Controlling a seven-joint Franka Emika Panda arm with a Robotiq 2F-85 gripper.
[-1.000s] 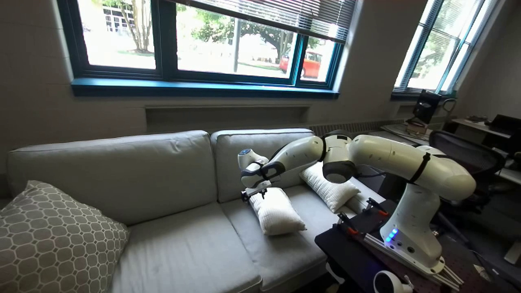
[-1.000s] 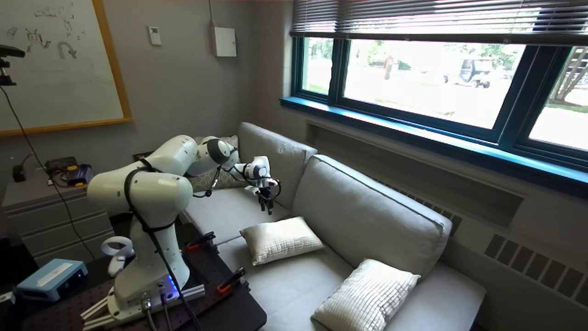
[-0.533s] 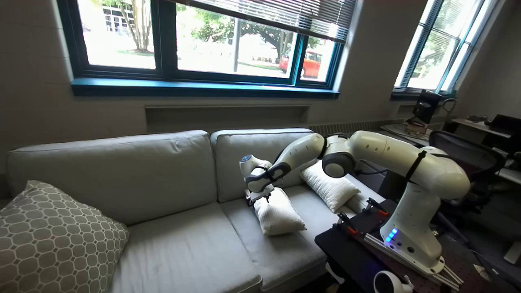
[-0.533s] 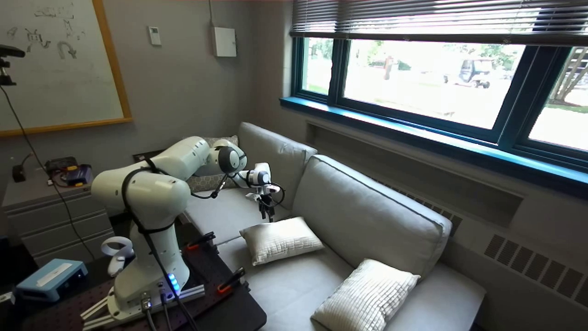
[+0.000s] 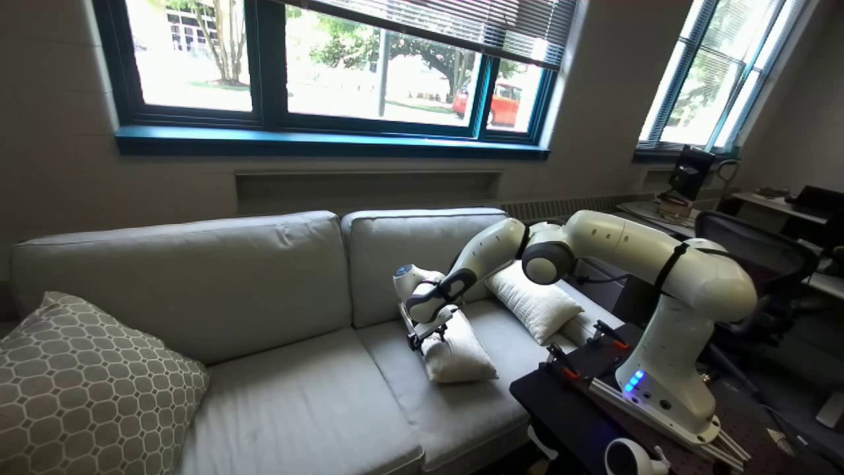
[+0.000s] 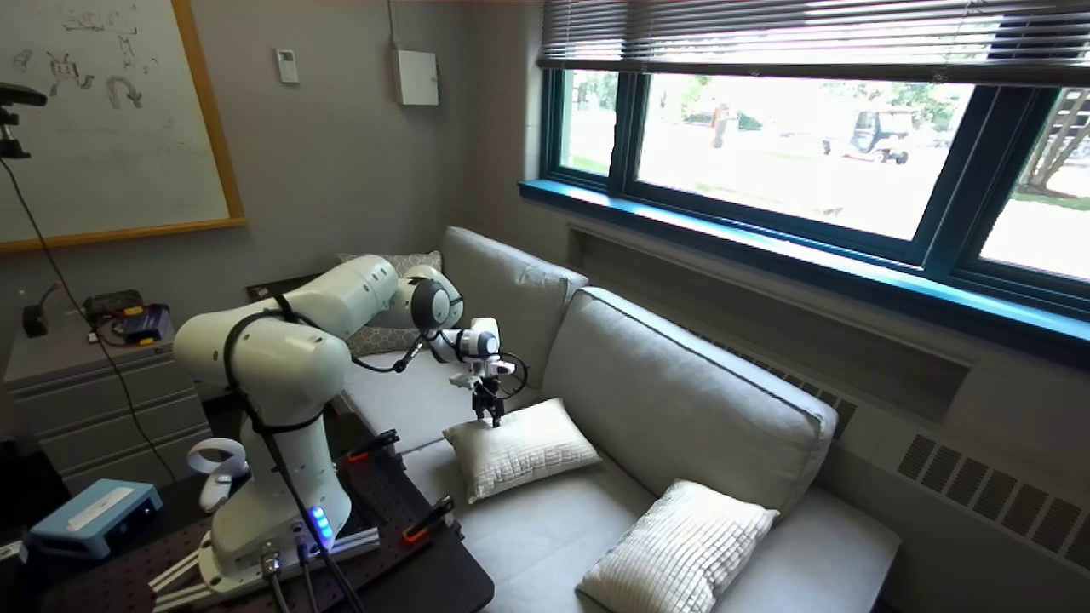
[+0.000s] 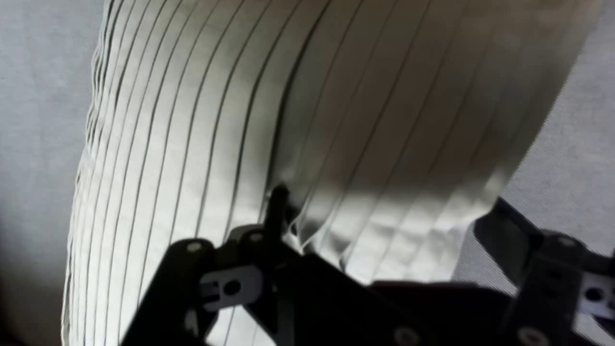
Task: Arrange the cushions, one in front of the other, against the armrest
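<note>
Sofa (image 5: 290,396) with cushion (image 6: 681,545) beside armrest (image 6: 834,549), second cushion (image 6: 535,451) against widely parted end effector (image 7: 388,195).

Arm (image 5: 633,245) is held outstretched, bent at elbow (image 5: 547,254), forearm (image 5: 489,247) sloped downward. Gripper (image 7: 388,198) is pointed down, fingers (image 7: 511,235) spread wide in wrist view. Base LEDs (image 5: 634,380) are lit blue.

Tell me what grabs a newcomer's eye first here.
First, the big white robot arm stretched over the grey sofa, its open gripper at a cream cushion. Next, the larger lattice-patterned pillow at one end of the sofa, with another cream cushion by the armrest opposite. Behind the sofa, the bright blue-framed window stands out.
</note>
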